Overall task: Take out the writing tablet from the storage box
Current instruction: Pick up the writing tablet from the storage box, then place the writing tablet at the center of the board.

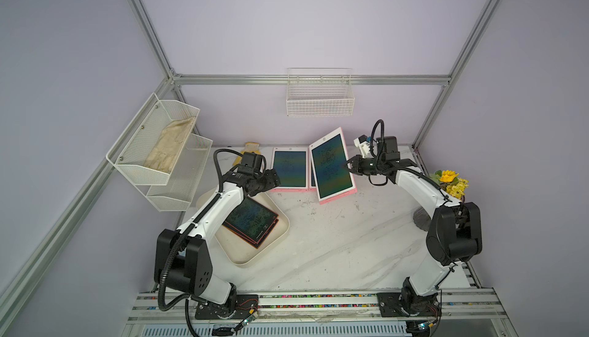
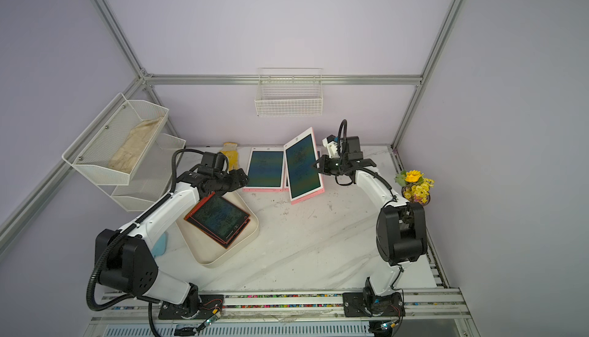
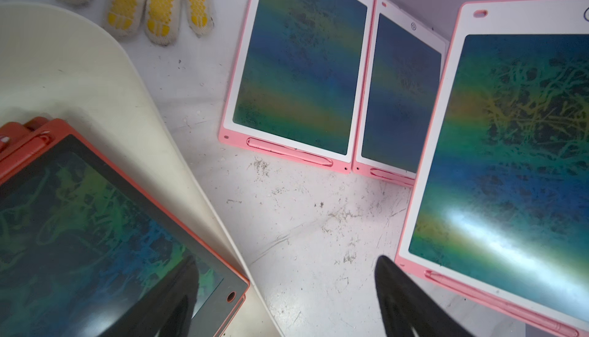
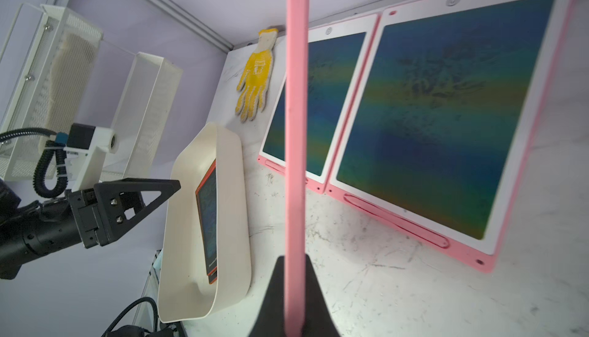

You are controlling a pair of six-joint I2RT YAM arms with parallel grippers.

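Note:
The cream storage box (image 1: 245,260) (image 2: 208,257) sits at the table's left and holds stacked red-framed writing tablets (image 1: 251,220) (image 3: 79,223). My left gripper (image 1: 271,180) (image 3: 287,260) hovers open over the box's far end, with nothing between its fingers. My right gripper (image 1: 347,164) (image 4: 294,259) is shut on the right edge of a pink-framed writing tablet (image 1: 331,166) (image 2: 302,166), held tilted with its far end raised. Two more pink tablets (image 1: 290,168) (image 3: 401,96) lie flat at the back, one partly hidden behind the held one.
A yellow glove (image 1: 248,150) lies at the back left of the table. A white mesh two-tier shelf (image 1: 153,147) hangs on the left wall and a wire basket (image 1: 320,96) on the back wall. A flower pot (image 1: 452,184) stands at the right edge.

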